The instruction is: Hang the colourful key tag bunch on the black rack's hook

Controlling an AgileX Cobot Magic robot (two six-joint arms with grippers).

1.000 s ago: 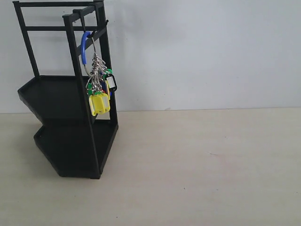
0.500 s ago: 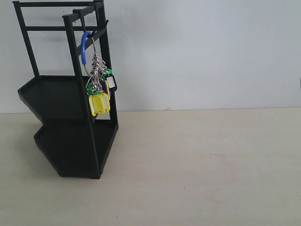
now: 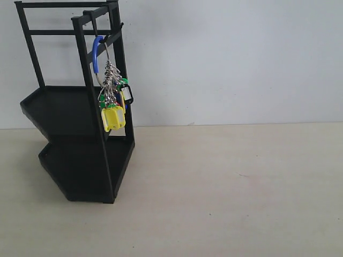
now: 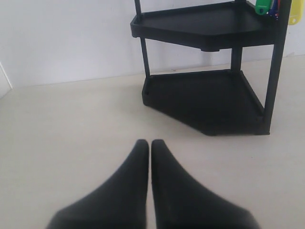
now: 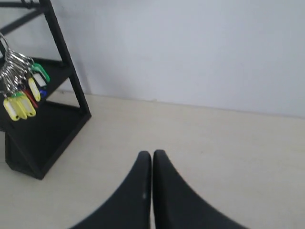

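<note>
The colourful key tag bunch [image 3: 113,99] hangs by its blue-sleeved loop [image 3: 95,53] from the hook [image 3: 95,25] at the top of the black rack [image 3: 80,139], on the left of the exterior view. The tags [image 5: 21,95] also show in the right wrist view, dangling beside the rack's upright bar [image 5: 66,62]. Neither arm appears in the exterior view. My left gripper [image 4: 150,143] is shut and empty, above the table short of the rack [image 4: 209,100]. Well away from the rack, my right gripper [image 5: 152,154] is likewise shut with nothing in it.
A white wall [image 3: 230,59] stands behind the beige table [image 3: 230,187]. The rack's two angular trays [image 4: 205,24] hold nothing that I can see.
A dark sliver at the right edge of the exterior view half a second ago is gone. The key tag bunch and rack have not moved.
</note>
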